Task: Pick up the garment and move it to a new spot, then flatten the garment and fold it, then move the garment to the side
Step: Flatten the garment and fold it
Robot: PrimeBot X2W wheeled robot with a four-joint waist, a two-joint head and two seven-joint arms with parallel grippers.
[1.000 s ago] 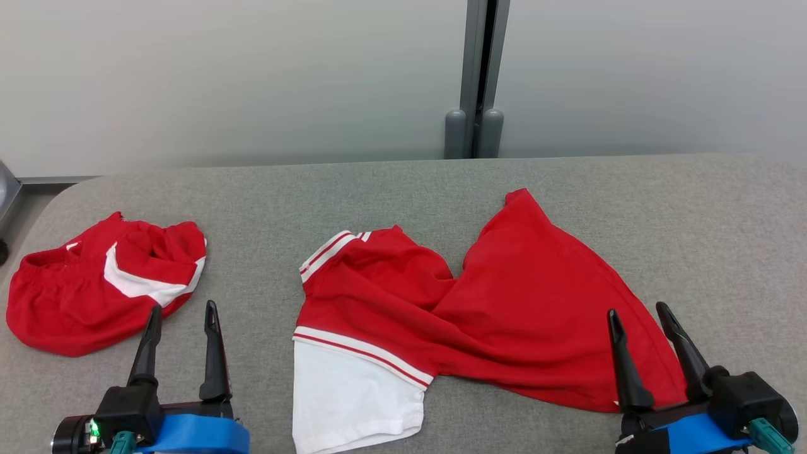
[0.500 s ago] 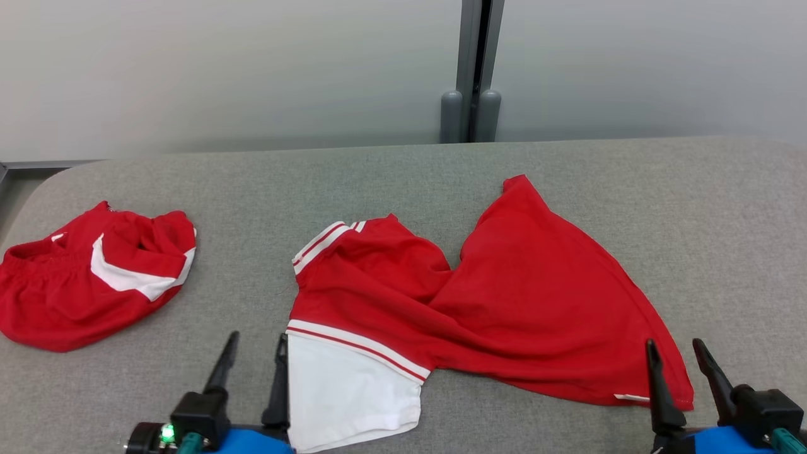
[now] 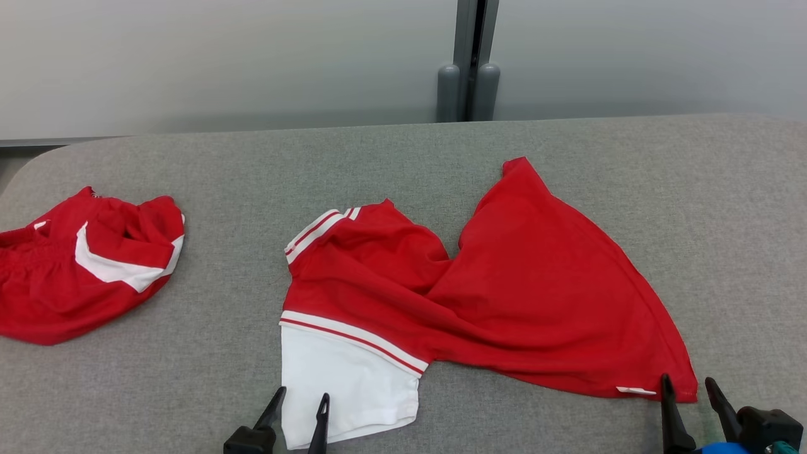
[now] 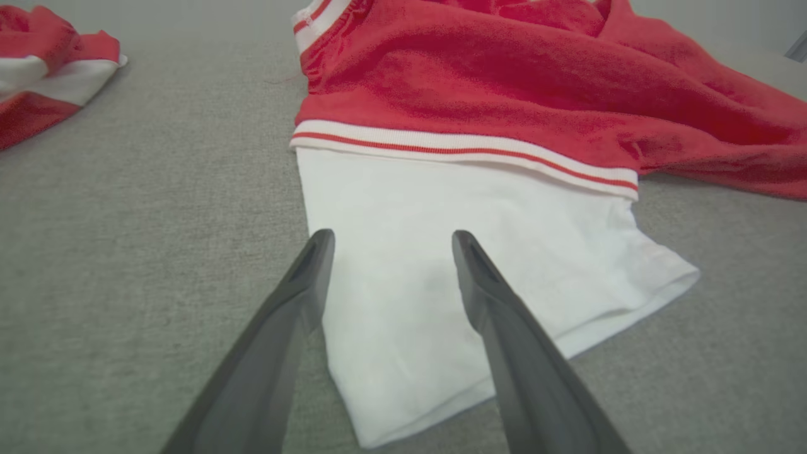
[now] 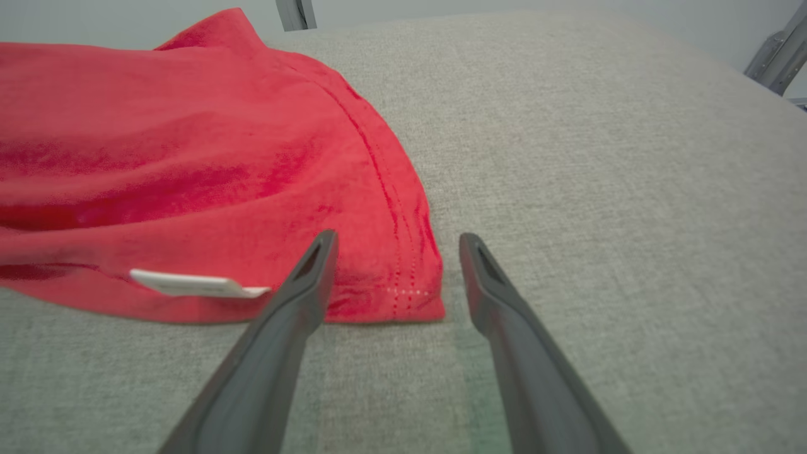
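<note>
A: Where's the garment?
B: The red garment (image 3: pixel 504 290) lies rumpled on the grey desk (image 3: pixel 252 164), from centre out to 4 o'clock in my head view. Its white panel (image 4: pixel 454 265) points to 6 o'clock, with striped trim (image 4: pixel 466 151) above it.
A: Left jaws?
B: My left jaws are spread wide with nothing in them. They sit low at 6 o'clock, straddling the panel's left edge, one jaw over bare desk and one over white cloth. I can't tell if they touch it.
A: Right jaws?
B: My right jaws are wide too, and empty. They're at 5 o'clock by the red hem corner (image 5: pixel 403 296), one jaw over the hem and one over bare desk. A white tag (image 5: pixel 195 284) lies just beside them, toward 9 o'clock in my right wrist view.
A: Anything else?
B: A second red-and-white garment (image 3: pixel 82 271) is bunched at 9 o'clock, well apart.
</note>
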